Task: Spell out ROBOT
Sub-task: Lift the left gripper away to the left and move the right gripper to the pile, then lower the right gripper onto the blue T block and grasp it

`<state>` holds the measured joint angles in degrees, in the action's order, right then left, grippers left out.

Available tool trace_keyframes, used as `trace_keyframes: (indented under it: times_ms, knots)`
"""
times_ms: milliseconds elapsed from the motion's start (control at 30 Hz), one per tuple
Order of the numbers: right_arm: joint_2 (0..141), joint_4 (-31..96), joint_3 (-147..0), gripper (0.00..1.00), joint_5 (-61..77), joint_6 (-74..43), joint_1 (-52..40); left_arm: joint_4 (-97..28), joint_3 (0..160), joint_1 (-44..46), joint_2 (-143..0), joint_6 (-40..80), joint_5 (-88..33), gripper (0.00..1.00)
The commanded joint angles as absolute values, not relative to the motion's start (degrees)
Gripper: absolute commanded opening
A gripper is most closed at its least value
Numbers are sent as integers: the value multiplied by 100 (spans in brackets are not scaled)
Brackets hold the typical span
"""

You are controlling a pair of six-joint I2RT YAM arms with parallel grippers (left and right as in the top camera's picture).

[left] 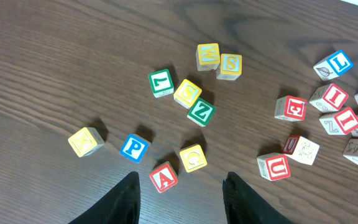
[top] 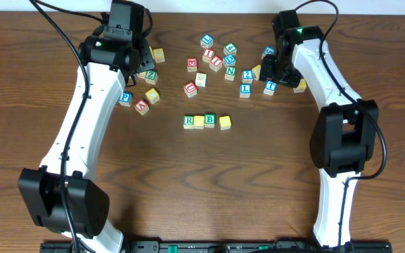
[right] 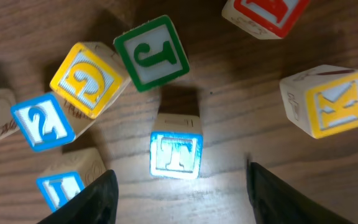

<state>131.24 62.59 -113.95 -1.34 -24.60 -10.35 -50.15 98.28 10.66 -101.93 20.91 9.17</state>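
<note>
Overhead, a short row of four letter blocks lies at the middle of the bench (top: 259,183): the R block (top: 188,121), a yellow-faced block (top: 199,121) and the B block (top: 209,120) side by side, then a second yellow-faced block (top: 225,122) just to the right of them. The letters on the two yellow faces are too small to read.

The T block (right: 175,154), blue-lettered, sits apart from the row in the loose scatter toward the far right of the bench. The right pincer (right: 180,186) hangs over it, spread wide and holding nothing, one finger to either side of the block. The green J block (right: 152,53) lies just beyond the T block, and the yellow K block (right: 328,99) lies off to one side.

The left pincer (left: 182,196) is partly open and empty, above the far-left scatter. The red A block (left: 164,178) and a yellow block (left: 193,157) lie between its fingers in the wrist view, with the blue P block (left: 134,147) nearby.
</note>
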Motion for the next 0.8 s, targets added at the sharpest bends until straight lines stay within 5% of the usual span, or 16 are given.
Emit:
trace_keyframes:
  times_ms: [0, 533, 767]
  knots:
    - [13386, 6187, -11458, 59, -250, -2635, -1039, -5033, 9771, 1068, -10276, 2016, 956, 43]
    - [13594, 6165, -11458, 49, -228, -2891, -1039, -5030, 9771, 1068, -10276, 2016, 972, 43]
    - [13620, 5870, -11456, 33, -228, -2891, -1055, -5033, 9771, 1068, -10276, 2016, 972, 43]
